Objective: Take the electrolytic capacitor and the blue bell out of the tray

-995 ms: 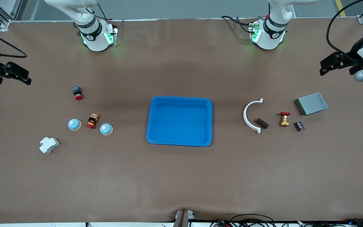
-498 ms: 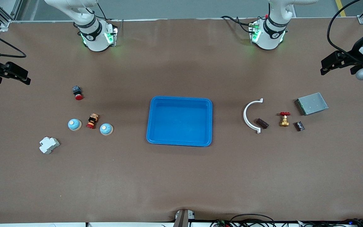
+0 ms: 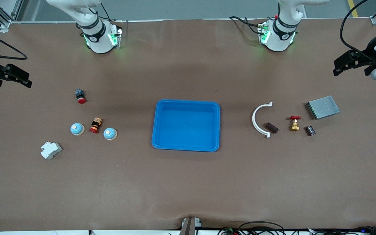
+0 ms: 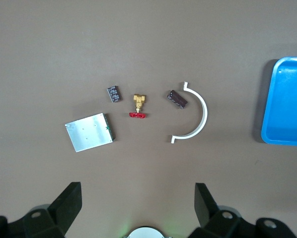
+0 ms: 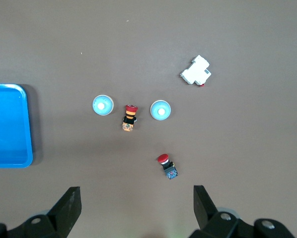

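Observation:
A dark brown cylindrical capacitor (image 3: 272,127) (image 4: 177,98) lies inside the curve of a white clip, toward the left arm's end of the table. A second small dark capacitor-like part (image 3: 311,131) (image 4: 114,93) lies past the brass valve. Two light-blue bells (image 3: 77,129) (image 3: 110,133) sit toward the right arm's end, also seen as bells (image 5: 160,110) (image 5: 103,104) from the right wrist. The blue tray (image 3: 157,130) lies in the middle with nothing in it. My left gripper (image 3: 335,68) (image 4: 137,198) hangs open high over its end of the table. My right gripper (image 3: 30,80) (image 5: 137,198) hangs open over the other end.
Near the capacitor are a white curved clip (image 3: 257,119), a brass valve with a red handle (image 3: 294,124) and a grey metal box (image 3: 323,107). Near the bells are a red push button (image 3: 80,96), a small red-capped part (image 3: 95,125) and a white breaker (image 3: 51,150).
The left gripper has risen very slightly. The right gripper has barely moved. Nothing on the table has shifted.

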`<state>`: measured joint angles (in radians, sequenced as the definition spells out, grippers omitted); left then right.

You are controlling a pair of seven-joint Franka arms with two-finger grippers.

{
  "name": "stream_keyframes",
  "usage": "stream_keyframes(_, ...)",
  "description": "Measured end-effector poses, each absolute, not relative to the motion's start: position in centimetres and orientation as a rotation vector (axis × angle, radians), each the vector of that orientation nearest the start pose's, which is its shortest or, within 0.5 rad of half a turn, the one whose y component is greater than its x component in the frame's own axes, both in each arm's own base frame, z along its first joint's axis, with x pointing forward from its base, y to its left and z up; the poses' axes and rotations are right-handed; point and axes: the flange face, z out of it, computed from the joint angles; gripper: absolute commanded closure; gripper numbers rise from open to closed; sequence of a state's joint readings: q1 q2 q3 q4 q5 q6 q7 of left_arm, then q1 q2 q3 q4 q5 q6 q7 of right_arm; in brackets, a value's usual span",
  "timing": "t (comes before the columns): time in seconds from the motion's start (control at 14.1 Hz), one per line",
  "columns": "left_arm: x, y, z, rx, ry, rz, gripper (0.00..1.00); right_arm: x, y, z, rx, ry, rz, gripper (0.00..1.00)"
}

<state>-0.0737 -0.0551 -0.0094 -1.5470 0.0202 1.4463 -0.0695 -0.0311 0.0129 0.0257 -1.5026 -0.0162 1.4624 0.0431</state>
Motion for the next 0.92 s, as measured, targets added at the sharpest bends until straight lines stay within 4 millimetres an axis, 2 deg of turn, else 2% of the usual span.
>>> stream_keyframes(0.92,51.65,-4.16,65.94,-3.117,0.02,0.057,0.0,54.69,-0.27,63.98,-3.156,0.072,0.092,0.0)
